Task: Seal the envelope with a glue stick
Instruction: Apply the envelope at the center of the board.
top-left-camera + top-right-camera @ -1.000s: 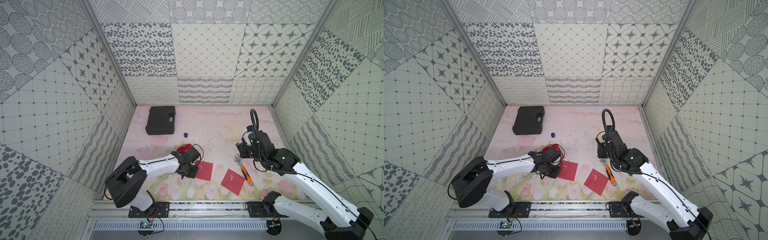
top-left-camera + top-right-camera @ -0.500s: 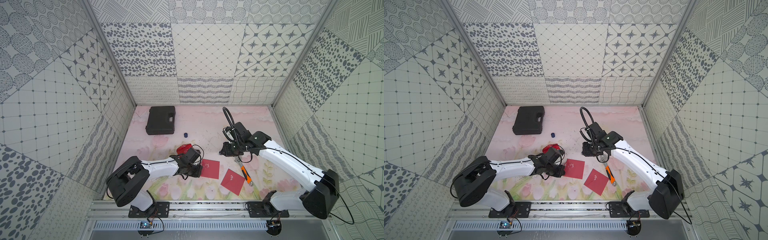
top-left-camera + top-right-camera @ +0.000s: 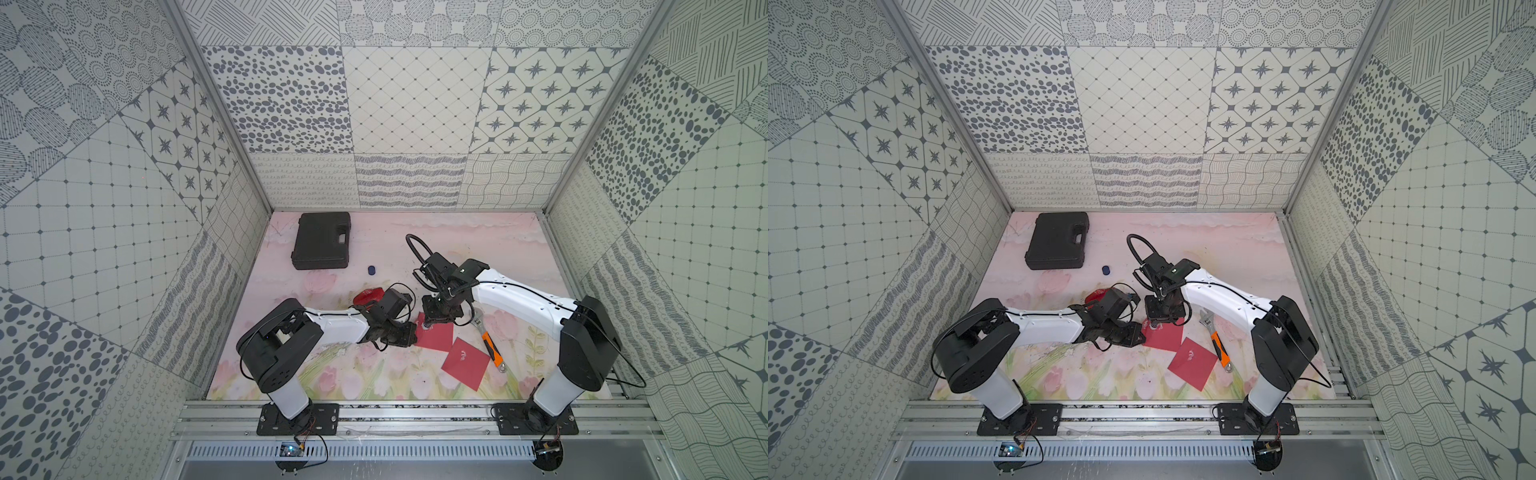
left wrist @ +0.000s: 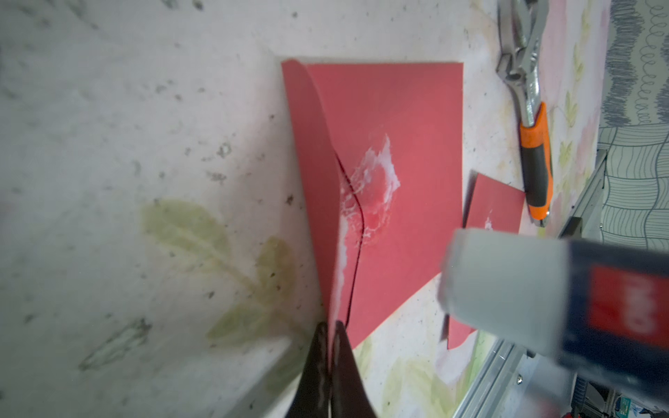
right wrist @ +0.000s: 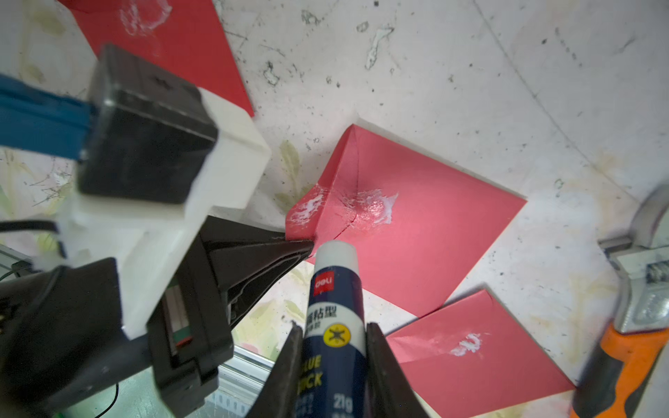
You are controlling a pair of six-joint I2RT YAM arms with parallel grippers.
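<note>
Seen from the right wrist, the right claw (image 5: 333, 327) pinches the glue stick (image 5: 335, 315) around its dark blue label, one jaw pressed against each side. The uncapped white end of the stick points out past the fingertips. It ends just beside the near edge of a red envelope (image 5: 416, 246) that lies flat on the worktop (image 3: 478, 249). The white end is held above the paper, not touching it. Right next to that white end is the tip of the left claw (image 4: 330, 325). Its jaws are pressed together on the edge of the envelope's flap (image 4: 311, 163), holding the flap raised off the envelope body. White glue smears show on the body where the flap's point would land, and along the inner side of the flap. In both top views the two claws meet over this envelope, near the middle of the worktop between the two arms, and the stick is hidden under the right claw. A second red envelope (image 5: 470, 362), also marked with a white smear, lies at the first one's corner. An orange-handled wrench (image 4: 532, 144) lies just beyond both envelopes. Well apart, farther back on the worktop, a small dark blue cap (image 3: 371, 270) lies near a closed black case (image 3: 321, 241).
</note>
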